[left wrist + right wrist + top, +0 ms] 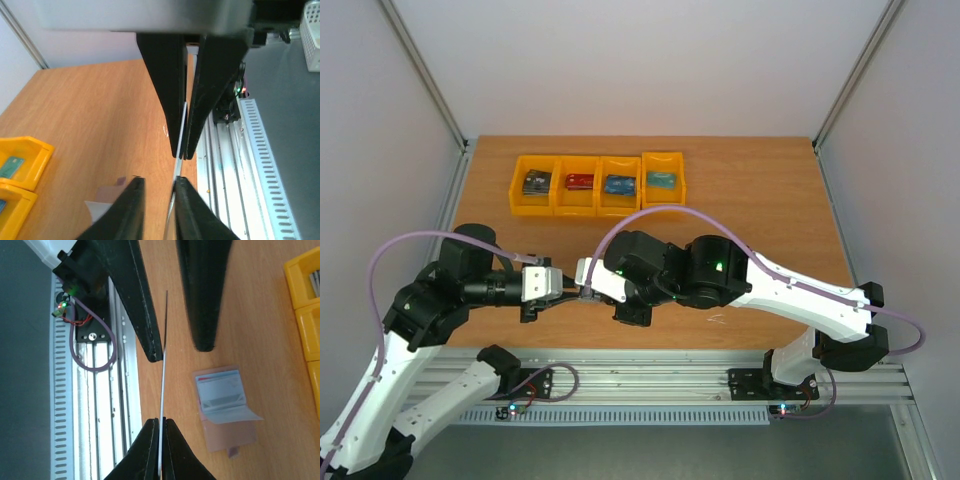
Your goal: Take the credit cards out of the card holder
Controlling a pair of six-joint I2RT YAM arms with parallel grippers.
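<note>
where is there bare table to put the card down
Widest bare patch: the table right of the orange bins, out to its right edge. Crowded: near-centre, where the left gripper and right gripper meet around the card, the card holder lying close by. Only a narrow strip separates them from the bins.

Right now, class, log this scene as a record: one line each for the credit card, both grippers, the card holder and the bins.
credit card: thin, pale, seen edge-on, out of the holder, between the two grippers
right gripper: shut on one end of the card
left gripper: open, straddling the card's other end, not yet clamped
card holder: lying open on the table, apart from both grippers
orange bins: four in a row at the far side, something in each
stage: looks like a handover
</note>
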